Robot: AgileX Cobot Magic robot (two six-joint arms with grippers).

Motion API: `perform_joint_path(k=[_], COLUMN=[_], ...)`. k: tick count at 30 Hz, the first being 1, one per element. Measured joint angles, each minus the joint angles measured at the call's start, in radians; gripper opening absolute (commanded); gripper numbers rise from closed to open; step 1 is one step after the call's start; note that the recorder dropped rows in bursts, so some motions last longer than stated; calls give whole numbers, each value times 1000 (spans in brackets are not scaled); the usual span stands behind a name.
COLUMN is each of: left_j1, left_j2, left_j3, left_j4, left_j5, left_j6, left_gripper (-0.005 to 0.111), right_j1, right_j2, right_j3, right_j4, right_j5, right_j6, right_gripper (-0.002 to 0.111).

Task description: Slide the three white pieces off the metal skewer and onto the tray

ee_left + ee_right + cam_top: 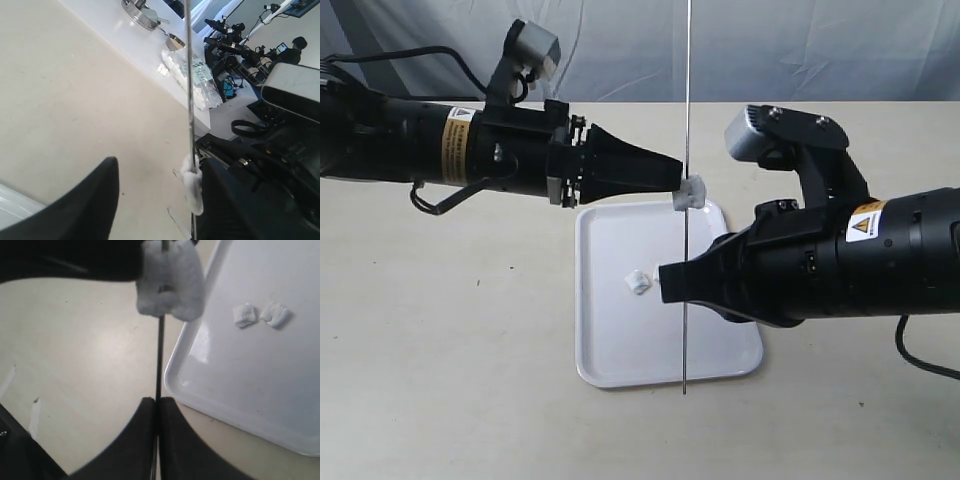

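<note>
Beige table (470, 380) is bearing the tray (620, 350). Two white pieces (245, 315) are lying on it. The third piece (692, 192) is sitting on the metal skewer (687, 100) toward the tray's 12 o'clock edge. The right gripper (158, 404) is clamping the skewer, and the left gripper (673, 179) is holding its jaws apart.

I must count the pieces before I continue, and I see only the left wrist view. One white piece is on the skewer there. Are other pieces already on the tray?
Observer: Yes. The right wrist view shows two loose pieces lying close together on the tray.
Operator: Does anything hold the skewer?
Observer: The right jaws are shut on the skewer, apart from the threaded piece.
Operator: Is that piece over the tray?
Observer: In the exterior view it shows against the tray's far rim, near the right corner.
</note>
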Motion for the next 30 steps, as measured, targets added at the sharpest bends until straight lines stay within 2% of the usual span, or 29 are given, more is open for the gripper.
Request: perform_joint_path(k=[10, 13, 23, 30], left_j1=[-28, -28, -28, -28], left_j2=[0, 0, 0, 0], left_j3=[0, 0, 0, 0], left_j4=[13, 13, 4, -22], left_j5=[-2, -2, -15, -19], left_j6=[-4, -4, -4, -4], left_gripper=[49, 41, 0, 0], right_j1=[0, 0, 0, 0], right_j2=[0, 0, 0, 0], right_j3=[0, 0, 0, 0], right_j4=[0, 0, 0, 0], right_j5=[-23, -24, -30, -46], right_j6=[0, -2, -2, 2], right_gripper=[-1, -1, -1, -1])
